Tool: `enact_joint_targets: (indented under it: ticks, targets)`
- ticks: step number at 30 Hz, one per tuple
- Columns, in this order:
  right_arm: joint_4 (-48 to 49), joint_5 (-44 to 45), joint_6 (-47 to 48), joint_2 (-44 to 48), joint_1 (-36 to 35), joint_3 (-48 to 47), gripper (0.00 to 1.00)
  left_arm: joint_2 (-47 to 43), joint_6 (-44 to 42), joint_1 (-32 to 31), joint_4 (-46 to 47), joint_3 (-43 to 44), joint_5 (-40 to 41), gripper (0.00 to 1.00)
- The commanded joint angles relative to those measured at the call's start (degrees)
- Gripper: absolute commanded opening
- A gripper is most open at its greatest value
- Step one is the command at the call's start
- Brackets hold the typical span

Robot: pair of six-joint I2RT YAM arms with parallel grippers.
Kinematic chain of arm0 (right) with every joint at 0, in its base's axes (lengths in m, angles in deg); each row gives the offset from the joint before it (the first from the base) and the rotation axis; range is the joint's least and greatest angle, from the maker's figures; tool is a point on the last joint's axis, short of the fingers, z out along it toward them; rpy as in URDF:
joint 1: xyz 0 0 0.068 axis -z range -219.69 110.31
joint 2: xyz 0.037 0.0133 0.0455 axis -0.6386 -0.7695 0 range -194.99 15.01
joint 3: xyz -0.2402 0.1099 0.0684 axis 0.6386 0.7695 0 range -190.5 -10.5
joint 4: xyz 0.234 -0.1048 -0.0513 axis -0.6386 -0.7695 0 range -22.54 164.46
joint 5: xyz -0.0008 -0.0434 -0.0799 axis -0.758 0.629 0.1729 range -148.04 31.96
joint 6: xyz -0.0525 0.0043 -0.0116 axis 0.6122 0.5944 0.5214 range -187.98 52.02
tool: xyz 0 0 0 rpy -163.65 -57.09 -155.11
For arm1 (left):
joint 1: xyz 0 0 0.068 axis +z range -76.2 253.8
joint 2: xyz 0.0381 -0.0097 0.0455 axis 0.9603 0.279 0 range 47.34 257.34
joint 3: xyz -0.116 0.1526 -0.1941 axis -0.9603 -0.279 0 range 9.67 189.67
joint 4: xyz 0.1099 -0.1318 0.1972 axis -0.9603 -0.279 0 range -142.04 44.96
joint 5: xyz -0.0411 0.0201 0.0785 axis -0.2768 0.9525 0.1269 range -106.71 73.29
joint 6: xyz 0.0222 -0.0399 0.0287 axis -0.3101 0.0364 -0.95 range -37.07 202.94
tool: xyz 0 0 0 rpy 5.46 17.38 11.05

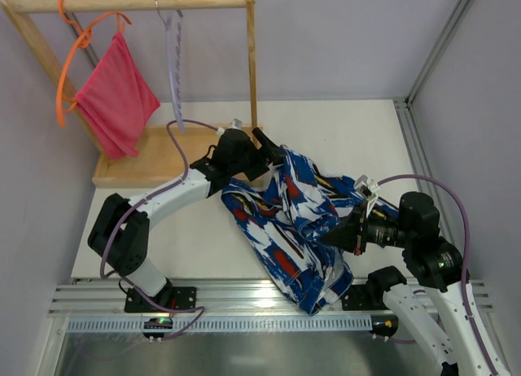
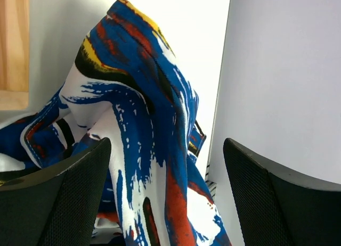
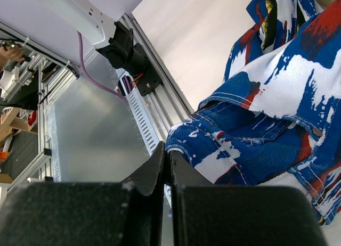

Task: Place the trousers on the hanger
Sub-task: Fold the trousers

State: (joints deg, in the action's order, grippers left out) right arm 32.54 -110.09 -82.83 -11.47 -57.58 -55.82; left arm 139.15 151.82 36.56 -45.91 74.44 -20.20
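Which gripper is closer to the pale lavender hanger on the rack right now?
Left. The left gripper is by the rack's base, below the hanger; the right gripper is farther, across the trousers.

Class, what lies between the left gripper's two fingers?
A raised fold of the trousers, shown in the left wrist view; the left gripper stands open.

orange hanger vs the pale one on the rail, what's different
The orange hanger carries a pink-red cloth; the pale hanger is bare. The orange hanger hangs tilted, showing its outline; the pale hanger hangs nearly edge-on to the top camera. Both hook over the wooden rail.
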Motion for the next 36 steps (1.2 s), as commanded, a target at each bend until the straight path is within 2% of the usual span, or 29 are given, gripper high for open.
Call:
enact_joint_targets:
  ticks: [1, 7, 9, 15, 18, 19, 21, 22, 23, 25, 26, 28, 29, 30, 34, 36]
  targets:
    - [1.4, 0.0, -0.2, 0.6, -0.4, -1.7, 0.04, 1.2, -1.3, -0.3, 0.3, 3.6, 0.8, 0.85]
    - [1.5, 0.1, -0.9, 1.3, -0.3, -2.1, 0.04, 6.9, 0.5, -0.2, 0.6, 5.7, -0.9, 0.85]
    - [1.5, 0.0, -1.0, 1.6, -0.3, -2.1, 0.04, 8.6, 0.9, -0.1, 3.2, 6.2, -1.0, 0.85]
    - [1.0, 0.7, -1.1, 2.0, -0.3, -1.8, 0.04, 13.4, 0.5, 0.1, 4.2, 10.5, -1.6, 0.73]
    - [0.4, 1.6, -1.1, 2.4, -0.4, -2.1, 0.04, 13.7, 0.5, 0.1, 6.8, 10.5, -2.8, 0.49]
    - [0.0, 2.3, -1.2, 2.4, -0.4, -2.3, 0.04, 13.1, -0.1, 0.1, 6.8, 10.5, -2.9, 0.33]
    - [-0.2, 4.3, -1.7, 2.7, -0.4, -3.0, 0.04, 11.6, -0.9, 0.1, 6.5, 10.1, -2.9, 0.21]
    - [0.3, 8.7, -2.0, 2.8, -0.3, -3.1, 0.04, 10.7, -1.3, 0.1, 5.9, 9.3, -2.5, 0.07]
    - [0.0, 12.1, -3.5, 2.8, -0.3, -4.2, 0.04, 8.0, -2.5, -0.2, 4.7, 8.9, -1.4, 0.01]
    - [0.0, 19.9, -5.7, 2.7, -0.3, -5.9, 0.04, 4.8, -4.0, -1.1, 2.0, 7.0, 1.3, 0.00]
    - [0.9, 25.9, -7.5, 2.8, -0.3, -7.3, 0.04, 0.8, -5.7, -1.6, 0.9, 6.4, 5.6, 0.00]
    - [3.1, 32.4, -8.8, 2.6, -0.4, -8.7, 0.04, -3.5, -7.0, -3.1, -5.1, 4.6, 8.7, 0.00]
    - [3.8, 38.7, -8.8, 2.0, -0.3, -10.3, 0.04, -5.4, -7.8, -3.5, -6.6, 4.0, 10.6, 0.00]
    - [4.2, 40.9, -8.3, -0.5, -0.3, -11.7, 0.04, -9.9, -8.0, -4.0, -7.9, 3.3, 14.0, 0.00]
    - [6.1, 43.1, -6.2, -9.1, -0.3, -19.9, 0.04, -20.5, -8.2, -5.7, -17.4, 0.3, 22.3, 0.00]
    - [6.9, 39.2, -5.2, -12.8, -0.4, -25.2, 0.04, -26.7, -8.5, -5.8, -21.3, -0.6, 25.9, 0.00]
